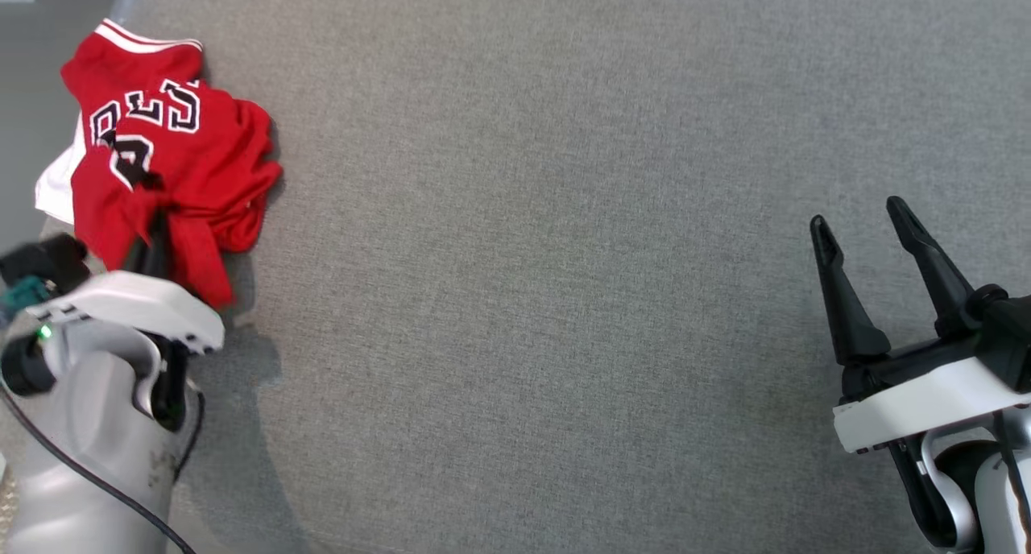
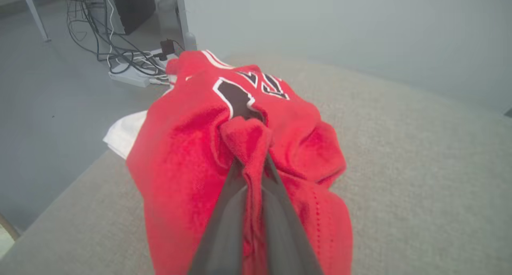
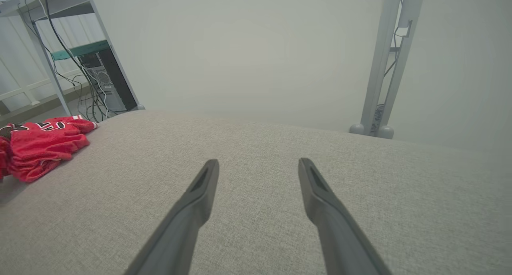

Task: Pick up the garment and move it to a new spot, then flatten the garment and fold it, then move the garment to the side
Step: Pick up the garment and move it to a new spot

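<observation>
Crumpled red jersey [image 1: 173, 163] with black-and-white lettering, bunched at the surface's left edge.

My left claw [image 1: 153, 233] clamps a fold at the near edge of the crumpled red basketball jersey [image 1: 205, 147] on the grey desk [image 1: 523, 312]; my right claw [image 1: 858, 216], spread wide, hangs well apart from the jersey.
</observation>
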Controlling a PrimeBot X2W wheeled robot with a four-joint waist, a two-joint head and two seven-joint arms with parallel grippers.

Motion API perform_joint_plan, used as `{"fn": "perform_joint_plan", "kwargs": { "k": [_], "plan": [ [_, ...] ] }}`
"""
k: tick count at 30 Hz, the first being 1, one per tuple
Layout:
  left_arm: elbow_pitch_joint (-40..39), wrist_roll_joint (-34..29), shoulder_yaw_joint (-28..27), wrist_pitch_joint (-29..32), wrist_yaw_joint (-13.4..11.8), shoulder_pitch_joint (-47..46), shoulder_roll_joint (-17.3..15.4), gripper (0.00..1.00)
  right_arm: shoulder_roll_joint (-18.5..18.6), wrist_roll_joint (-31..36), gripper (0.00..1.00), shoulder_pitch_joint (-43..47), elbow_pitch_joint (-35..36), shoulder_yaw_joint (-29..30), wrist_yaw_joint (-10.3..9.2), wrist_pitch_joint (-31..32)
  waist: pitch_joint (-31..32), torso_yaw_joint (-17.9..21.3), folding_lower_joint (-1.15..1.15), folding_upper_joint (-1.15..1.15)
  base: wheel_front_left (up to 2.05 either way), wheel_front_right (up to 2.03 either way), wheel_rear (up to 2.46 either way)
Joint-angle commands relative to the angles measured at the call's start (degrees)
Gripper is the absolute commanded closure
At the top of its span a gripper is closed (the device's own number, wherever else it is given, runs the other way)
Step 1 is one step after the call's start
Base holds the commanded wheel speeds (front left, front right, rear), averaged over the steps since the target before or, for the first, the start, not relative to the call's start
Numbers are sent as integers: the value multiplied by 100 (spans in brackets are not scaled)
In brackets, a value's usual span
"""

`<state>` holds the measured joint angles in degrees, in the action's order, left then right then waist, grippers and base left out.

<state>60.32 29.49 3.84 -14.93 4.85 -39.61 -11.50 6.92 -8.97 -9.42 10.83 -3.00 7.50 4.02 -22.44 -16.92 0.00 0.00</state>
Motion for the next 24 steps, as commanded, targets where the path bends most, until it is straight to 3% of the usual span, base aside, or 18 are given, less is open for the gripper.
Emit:
{"fn": "perform_joint_plan", "kwargs": {
  "k": [1,13,24],
  "plan": [
    [-510,-167,-124,-32,-111,118,-104,100,-20,2,0,55,-21,68,-2,-76,199,7,0,0,0,0,0],
    [-3767,-1086,-411,-28,-603,1567,-116,100,-238,-57,0,457,-227,299,-2,-320,1109,379,0,0,0,0,0],
    [-6118,-1279,-164,556,-930,2632,-64,100,-350,-51,0,567,-115,432,-2,-351,1201,993,0,0,0,0,0]
  ]
}}
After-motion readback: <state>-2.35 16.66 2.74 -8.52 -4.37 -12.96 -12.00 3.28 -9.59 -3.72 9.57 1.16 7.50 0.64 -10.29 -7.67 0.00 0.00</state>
